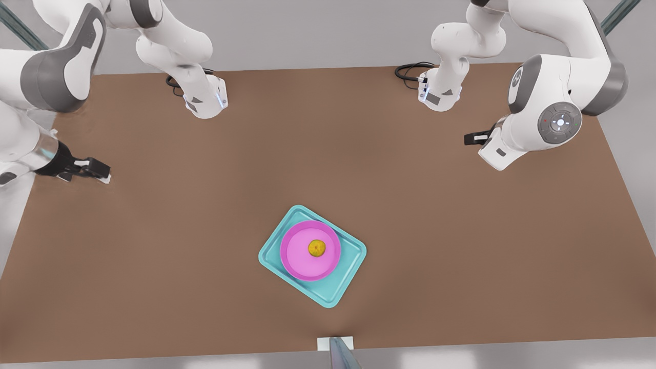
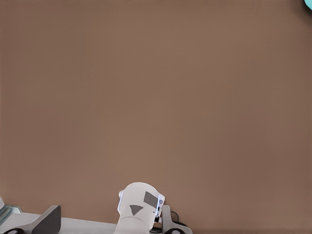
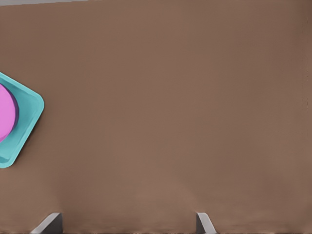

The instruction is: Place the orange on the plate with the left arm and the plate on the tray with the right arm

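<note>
Since the orange (image 1: 316,248) sits near the middle of the pink plate (image 1: 297,256) and the plate rests inside the teal tray (image 1: 343,279), both placements look done, and what remains is probably only for the arms to hold clear.

At the front view's left, the right gripper (image 1: 104,175) hangs low over the brown table (image 1: 154,256) near its side edge, holding nothing. In the right wrist view its fingertips (image 3: 48,222) stand wide apart over bare tabletop, with a corner of the tray (image 3: 29,109) and a slice of the plate (image 3: 4,112) off to one side. From this gripper the stack lies toward the front view's right and toward the near edge.

In the middle, the tray's long axis runs diagonally, from the front view's upper left to its lower right.

At the front view's right, the left gripper (image 1: 474,138) waits close to its own arm's base (image 1: 441,95), well apart from the tray. Whether it is clenched or released I cannot tell. Neither gripper is clearly the nearer.
</note>
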You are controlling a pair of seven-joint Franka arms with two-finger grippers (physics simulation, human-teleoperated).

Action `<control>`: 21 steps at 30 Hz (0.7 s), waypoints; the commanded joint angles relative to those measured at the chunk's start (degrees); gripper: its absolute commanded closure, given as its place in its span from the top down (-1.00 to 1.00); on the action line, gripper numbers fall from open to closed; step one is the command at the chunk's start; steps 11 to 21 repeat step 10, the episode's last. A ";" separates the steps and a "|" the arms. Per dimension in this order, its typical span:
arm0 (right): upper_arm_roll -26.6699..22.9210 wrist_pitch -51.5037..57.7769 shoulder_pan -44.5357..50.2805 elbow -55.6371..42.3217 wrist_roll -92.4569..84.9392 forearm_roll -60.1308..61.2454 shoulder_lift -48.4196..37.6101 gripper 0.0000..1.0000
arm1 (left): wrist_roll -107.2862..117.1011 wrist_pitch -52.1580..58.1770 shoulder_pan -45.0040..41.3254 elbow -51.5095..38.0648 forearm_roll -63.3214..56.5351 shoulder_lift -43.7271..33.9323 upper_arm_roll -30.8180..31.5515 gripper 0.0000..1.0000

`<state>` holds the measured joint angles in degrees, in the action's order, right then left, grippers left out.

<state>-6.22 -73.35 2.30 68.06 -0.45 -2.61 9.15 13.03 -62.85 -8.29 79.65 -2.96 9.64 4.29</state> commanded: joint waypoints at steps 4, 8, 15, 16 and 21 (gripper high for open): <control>4.55 12.89 -1.77 8.93 -6.32 -6.01 -9.15 1.00 | -0.11 0.62 0.11 -0.02 -0.03 0.29 -0.07 1.00; 5.78 11.39 -1.86 10.60 -5.79 -5.74 -8.45 1.00 | -0.29 0.45 0.20 -0.37 -0.03 0.73 -0.16 1.00; 5.78 11.30 -1.86 10.52 -5.88 -5.74 -8.36 1.00 | -0.29 0.54 0.11 -0.11 -0.03 0.82 -0.16 1.00; 5.78 11.30 -1.86 10.52 -5.88 -5.74 -8.36 1.00 | -0.29 0.54 0.11 -0.11 -0.03 0.82 -0.16 1.00; 5.78 11.30 -1.86 10.52 -5.88 -5.74 -8.36 1.00 | -0.29 0.54 0.11 -0.11 -0.03 0.82 -0.16 1.00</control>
